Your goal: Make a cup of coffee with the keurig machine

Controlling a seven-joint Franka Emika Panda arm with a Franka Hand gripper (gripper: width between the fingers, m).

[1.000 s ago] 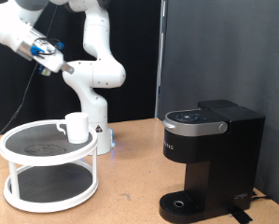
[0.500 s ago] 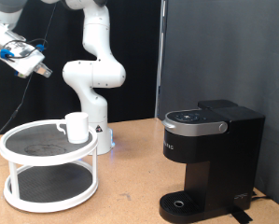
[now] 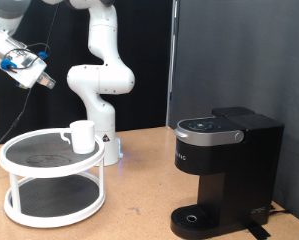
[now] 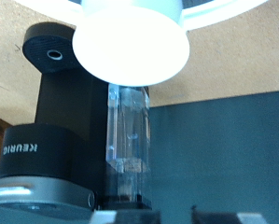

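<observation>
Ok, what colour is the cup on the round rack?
Plain white; the cup shows best in the exterior view.

Exterior light: even, fairly bright; dark backdrop.
Shadows: soft, under the keurig machine (image 3: pixel 227 175).
Wrist glare: the cup (image 4: pixel 131 39) blown out white, 12 o'clock.
Focus: wrist view soft throughout.

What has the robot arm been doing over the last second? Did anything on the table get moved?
The pincer swung high across toward the exterior view's left, away from the arm's base, then dipped slightly. It took hold of nothing. The cup stayed on the white two-tier stand, and the keurig machine did not move.
</observation>
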